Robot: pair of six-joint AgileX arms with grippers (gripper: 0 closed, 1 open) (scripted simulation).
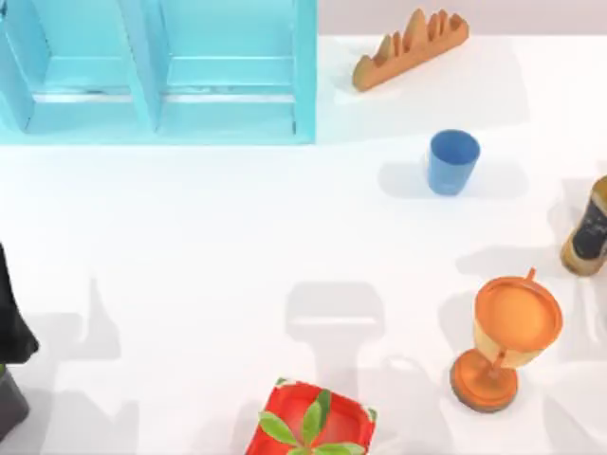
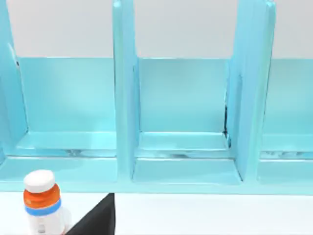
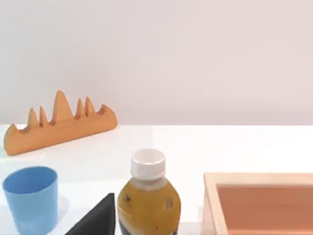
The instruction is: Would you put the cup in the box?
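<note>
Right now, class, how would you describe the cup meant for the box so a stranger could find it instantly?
Start at the big turquoise shelf unit at the table's far left, then move right past its end to the orange wooden ridged rack. Just in front of that rack stands the small plain blue tumbler, upright and handleless, unlike the larger orange stemmed goblet nearer the front.

- A white table seen from above.
- A light blue shelf unit with open compartments lies at the far left.
- An orange wooden rack with pointed teeth sits at the far right.
- A blue cup stands upright, right of centre.
- An orange goblet stands nearer, at right.
- A bottle touches the right edge.
- A red box with green leaves sits at the near edge.
- A dark arm shows at the left edge.
</note>
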